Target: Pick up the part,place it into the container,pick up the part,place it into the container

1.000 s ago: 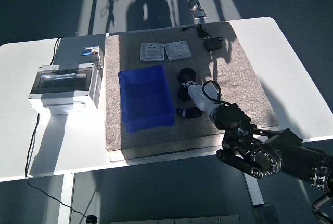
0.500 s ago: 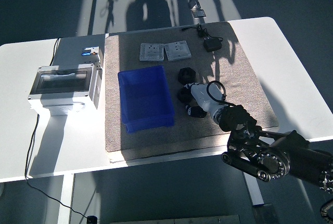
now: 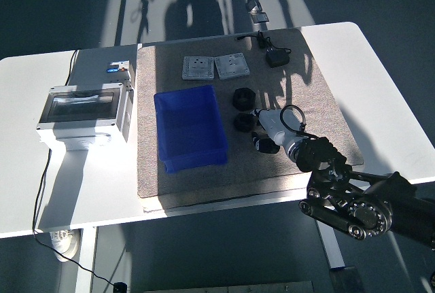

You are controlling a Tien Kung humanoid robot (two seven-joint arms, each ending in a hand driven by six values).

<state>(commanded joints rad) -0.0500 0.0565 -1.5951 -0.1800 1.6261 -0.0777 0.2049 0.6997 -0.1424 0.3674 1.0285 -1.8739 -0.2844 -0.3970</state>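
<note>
**Head view: our right hand reaches for the little black parts**

Head view shows our right hand (image 3: 272, 126) reaching in from the lower right over the grey felt mat (image 3: 312, 113) on the white counter (image 3: 380, 82). The fingers (image 3: 266, 120) point at the parts, but we cannot tell if they are open or closed, or if they hold anything.

Two round black parts (image 3: 242, 98) (image 3: 244, 122) lie just to the right of the blue plastic bin (image 3: 188, 128). The small dark thing right under our hand is one of its fingers. The bin looks empty, so we think no part is in yet.

The parts lie close to the bin, so we think the carry will be short. Our left hand is not in the picture.
</note>
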